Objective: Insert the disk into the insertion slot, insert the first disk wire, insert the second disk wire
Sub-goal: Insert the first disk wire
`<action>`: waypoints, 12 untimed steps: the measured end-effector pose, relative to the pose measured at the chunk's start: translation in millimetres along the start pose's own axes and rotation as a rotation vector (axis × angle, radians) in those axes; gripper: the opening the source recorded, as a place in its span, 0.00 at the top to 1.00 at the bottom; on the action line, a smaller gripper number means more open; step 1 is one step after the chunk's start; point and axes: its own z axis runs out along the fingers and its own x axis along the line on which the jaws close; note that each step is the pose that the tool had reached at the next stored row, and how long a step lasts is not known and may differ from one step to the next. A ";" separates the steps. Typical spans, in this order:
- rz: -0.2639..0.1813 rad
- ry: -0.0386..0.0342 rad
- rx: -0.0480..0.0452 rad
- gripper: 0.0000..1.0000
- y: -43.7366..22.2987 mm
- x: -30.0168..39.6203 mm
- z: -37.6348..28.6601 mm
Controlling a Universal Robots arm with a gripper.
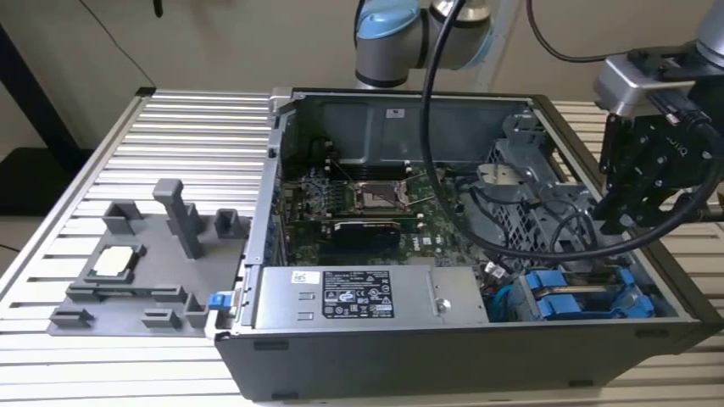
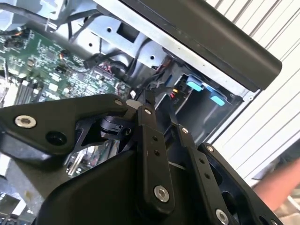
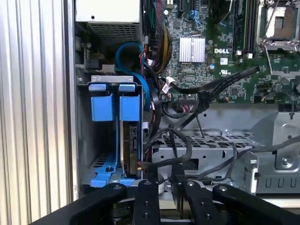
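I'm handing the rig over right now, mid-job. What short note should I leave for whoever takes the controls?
Gripper: above the drive-bay corner of the case, at the exterior view's right, close to black cables; part open.
Disk: standing in the insertion slot, beside the other blue-framed carrier.
Done: disk insertion, by the look of it.
Left: both wire steps; whether either is already plugged cannot be told.

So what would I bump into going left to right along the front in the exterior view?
Grey plastic holder tray → silver power-supply box → blue disk frames.
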 end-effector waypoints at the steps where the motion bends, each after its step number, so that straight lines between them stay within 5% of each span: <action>1: 0.000 -0.0072 0.0000 0.73 0.0 -0.1 -1.6; 12: 0.000 -0.0092 0.0001 0.73 2.7 -0.9 -3.1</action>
